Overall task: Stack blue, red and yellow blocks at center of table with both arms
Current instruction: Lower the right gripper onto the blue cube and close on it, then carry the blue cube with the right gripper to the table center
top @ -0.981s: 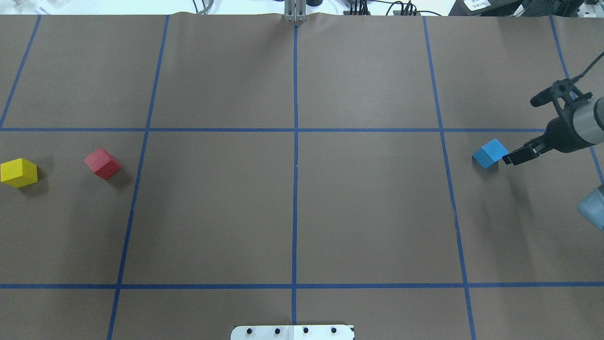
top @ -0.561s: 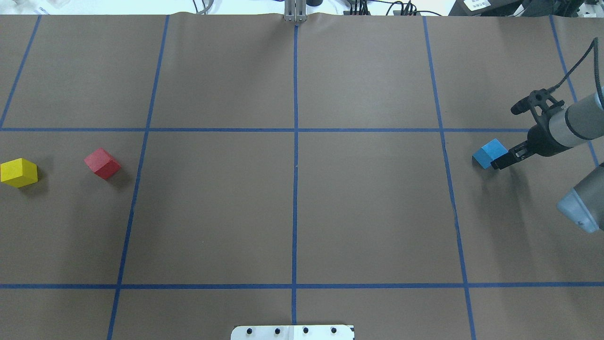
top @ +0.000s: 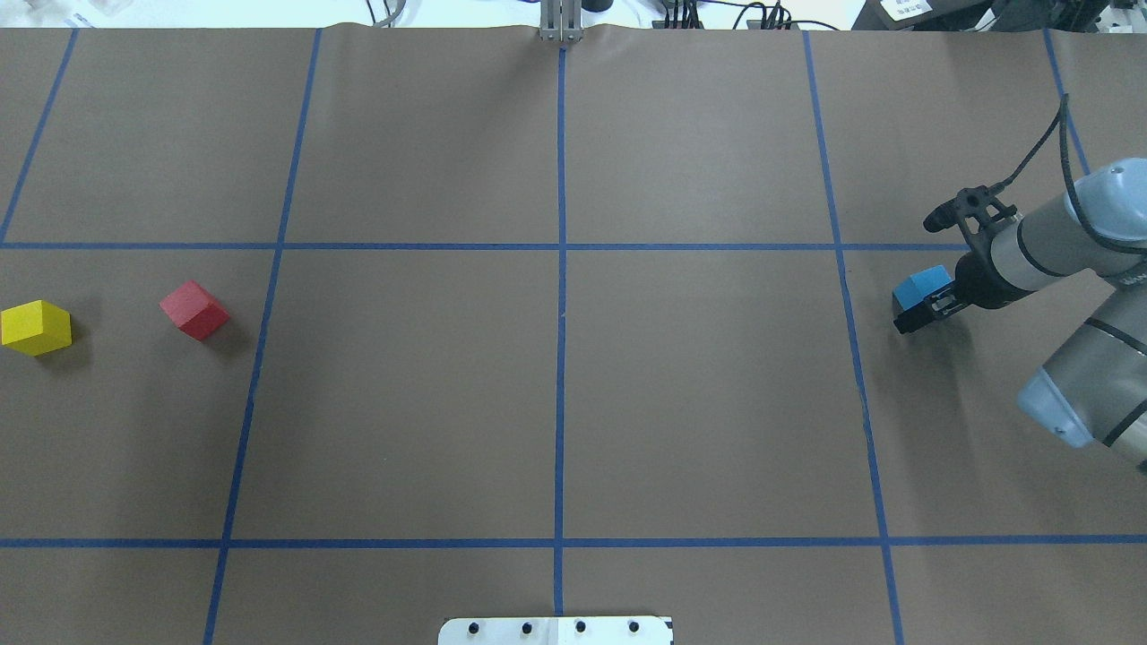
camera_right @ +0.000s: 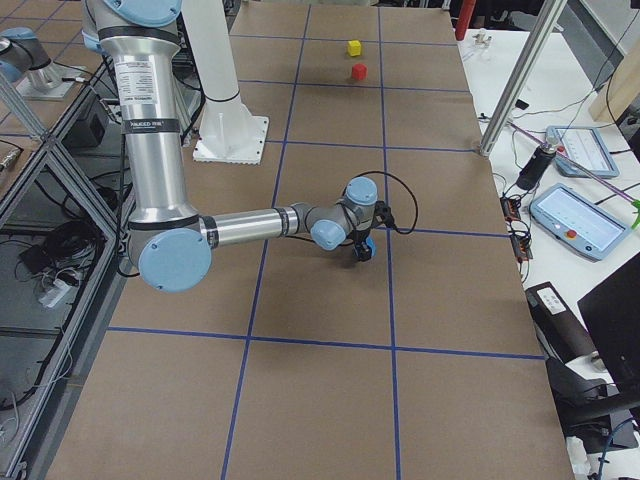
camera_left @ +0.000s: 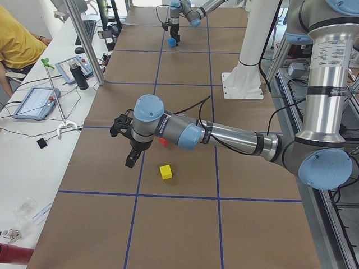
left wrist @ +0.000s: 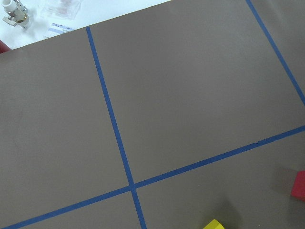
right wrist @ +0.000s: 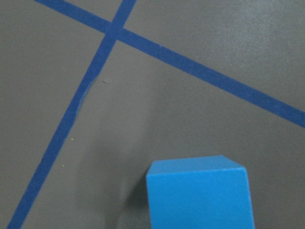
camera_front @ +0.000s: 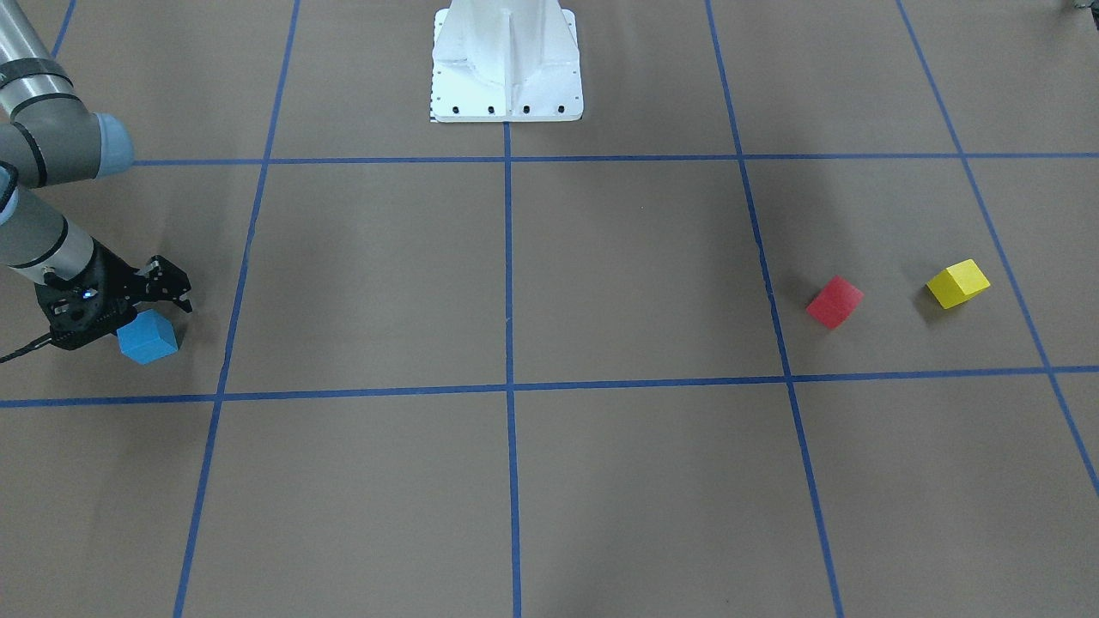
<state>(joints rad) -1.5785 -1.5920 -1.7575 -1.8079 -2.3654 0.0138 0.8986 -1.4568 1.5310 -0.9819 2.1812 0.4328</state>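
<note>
A wide stretch of bare table (top: 699, 403) is lying open through the middle, between the red block (top: 194, 310) on the robot's left and the blue block (top: 923, 283) on its right. All the blocks are sitting in one band between the two cross lines of tape (top: 561, 403). The yellow block (top: 35, 327) is sitting almost at the overhead view's left edge, with the red one near it but apart, toward the centre. The blue one is sitting just past the right-hand tape line, toward the table's right end.

Counting: three blocks, one of each colour; two arms; five tape lines running away from the robot and two running across.

The right gripper (top: 912, 309) is hanging low at the blue block with its jaws spread. One finger (top: 907, 321) is showing on the block's robot side and the other is hiding behind the block. The right arm (top: 1075, 233) is being cut off by the overhead view's right edge.

The left gripper (camera_left: 130, 161) is hovering near the red and yellow blocks. It is showing only in the left-end view, so I cannot tell whether it is spread or clenched. There the left arm (camera_left: 224, 134) is covering most of the red block. The left wrist view is cutting off the red and yellow blocks at its edges, and the right wrist view is cutting the blue one at the bottom
</note>
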